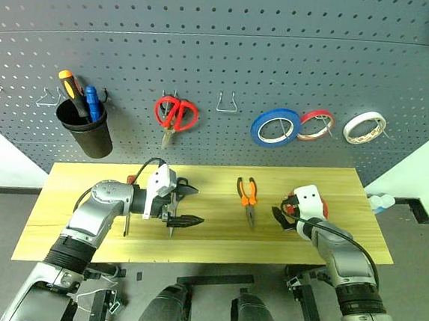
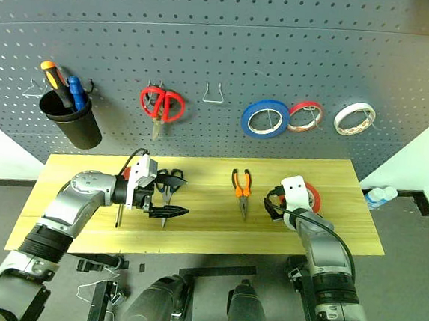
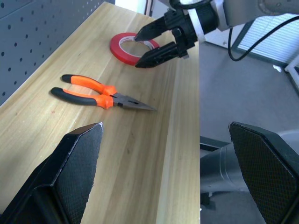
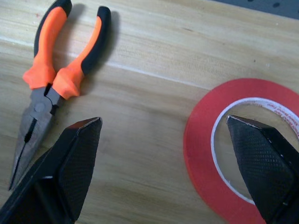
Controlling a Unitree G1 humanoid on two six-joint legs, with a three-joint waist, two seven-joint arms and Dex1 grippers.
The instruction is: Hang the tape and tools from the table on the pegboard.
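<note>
The red tape [image 4: 205, 140] lies flat on the table [image 1: 215, 239] at its right. My right gripper [image 4: 161, 121] is open and straddles its near rim, one finger over the hole and one over bare wood. The orange-and-black pliers [image 1: 248, 197] lie mid-table, jaws toward me. My left gripper [image 1: 198, 206] is open, points right and hovers well above the black-handled scissors [image 2: 170, 179]. The screwdriver [image 2: 118, 214] lies beside them, mostly hidden by my left forearm. The dark grey pegboard [image 1: 283, 61] rises behind the table.
On the pegboard hang red-handled scissors [image 1: 176, 114], a blue roll [image 1: 275, 127], a thin red roll [image 1: 317, 126], a white roll [image 1: 364, 127] and a black cup [image 1: 88, 131] with orange and blue screwdrivers. A bare wire hook [image 1: 227, 101] sits between the scissors and the blue roll.
</note>
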